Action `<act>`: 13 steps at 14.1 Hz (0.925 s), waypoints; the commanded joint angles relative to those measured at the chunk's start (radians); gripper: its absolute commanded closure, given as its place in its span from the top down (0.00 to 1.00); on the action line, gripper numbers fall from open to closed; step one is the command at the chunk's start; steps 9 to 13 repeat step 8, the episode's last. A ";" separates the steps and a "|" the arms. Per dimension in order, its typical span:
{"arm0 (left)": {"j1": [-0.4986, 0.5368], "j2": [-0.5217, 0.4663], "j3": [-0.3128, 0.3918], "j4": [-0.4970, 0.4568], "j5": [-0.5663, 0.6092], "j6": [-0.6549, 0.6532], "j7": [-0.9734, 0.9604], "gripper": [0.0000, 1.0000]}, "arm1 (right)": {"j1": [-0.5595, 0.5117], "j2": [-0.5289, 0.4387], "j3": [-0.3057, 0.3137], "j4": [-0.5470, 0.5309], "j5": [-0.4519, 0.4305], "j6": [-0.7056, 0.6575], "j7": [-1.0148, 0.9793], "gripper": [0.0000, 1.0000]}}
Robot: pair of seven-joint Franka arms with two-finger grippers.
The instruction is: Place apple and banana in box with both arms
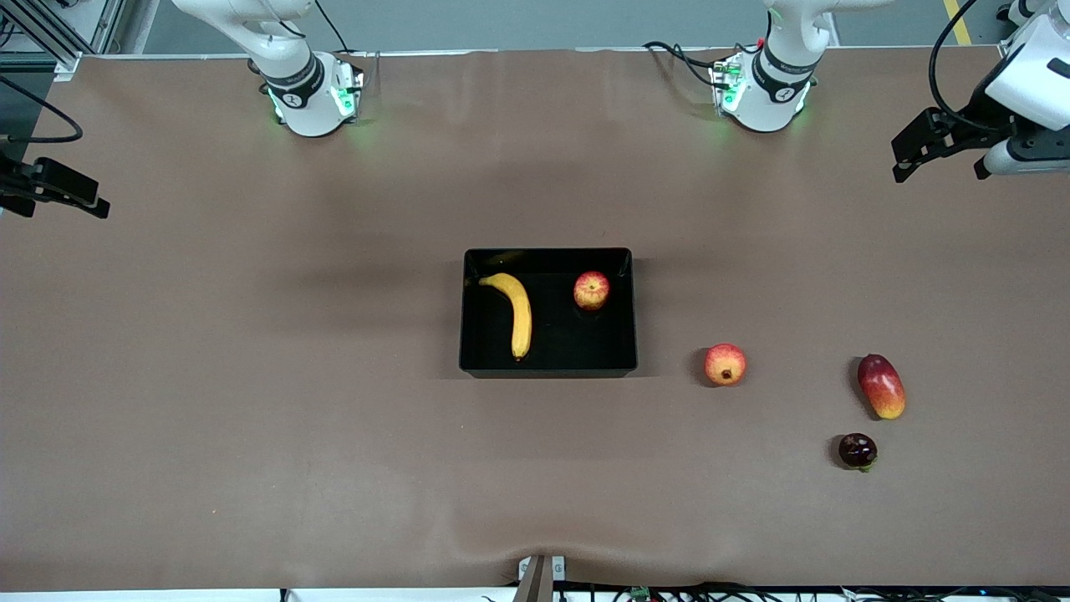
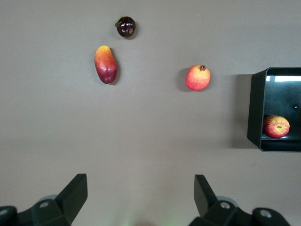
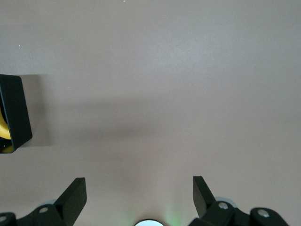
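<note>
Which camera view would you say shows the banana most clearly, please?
The front view: the whole banana lies in the box beside the apple. The right wrist view catches only a yellow sliver past the box wall; the left wrist view shows none of it.

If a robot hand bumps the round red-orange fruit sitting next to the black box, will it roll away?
Probably. The red-orange fruit looks round and sits on bare table, nothing beside it. Its dark nub might stop it soon. Its skin looks smooth, maybe slippery.
</note>
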 commanded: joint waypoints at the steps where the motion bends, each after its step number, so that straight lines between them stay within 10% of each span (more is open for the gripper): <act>1: 0.004 0.009 0.003 0.024 -0.027 -0.003 0.004 1.00 | -0.008 -0.004 0.002 0.015 0.010 -0.043 -0.006 1.00; 13: 0.017 0.040 0.005 0.047 -0.030 -0.021 -0.010 1.00 | -0.005 -0.004 0.004 0.015 0.010 -0.046 -0.006 1.00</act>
